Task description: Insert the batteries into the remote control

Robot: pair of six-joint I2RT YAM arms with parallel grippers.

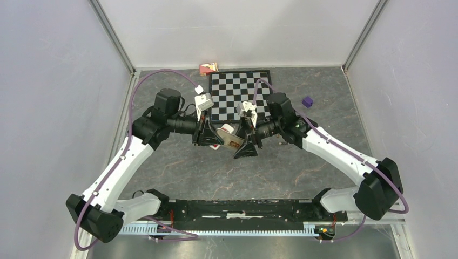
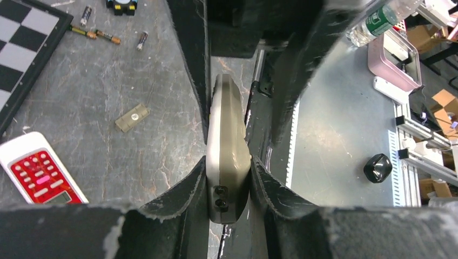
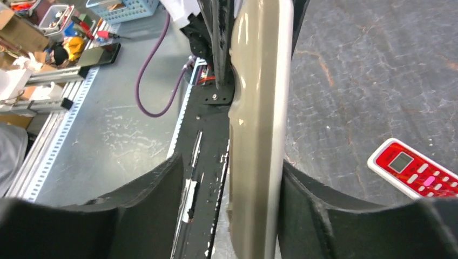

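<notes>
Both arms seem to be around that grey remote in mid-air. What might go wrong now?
The remote stands on edge, clamped only by the left gripper. The right gripper sits loosely around it, so it might twist or drop onto the red remote nearby. The batteries lie loose on the table and could roll when picked.

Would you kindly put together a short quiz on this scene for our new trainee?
1. True or false: the left tool is clamped on the grey remote.
2. Which lies near the chessboard: A) red-and-white remote, B) scissors, C) mug?
3. Fill in: the batteries lie loose on the ____.
Key: 1 true; 2 A; 3 table.
</notes>
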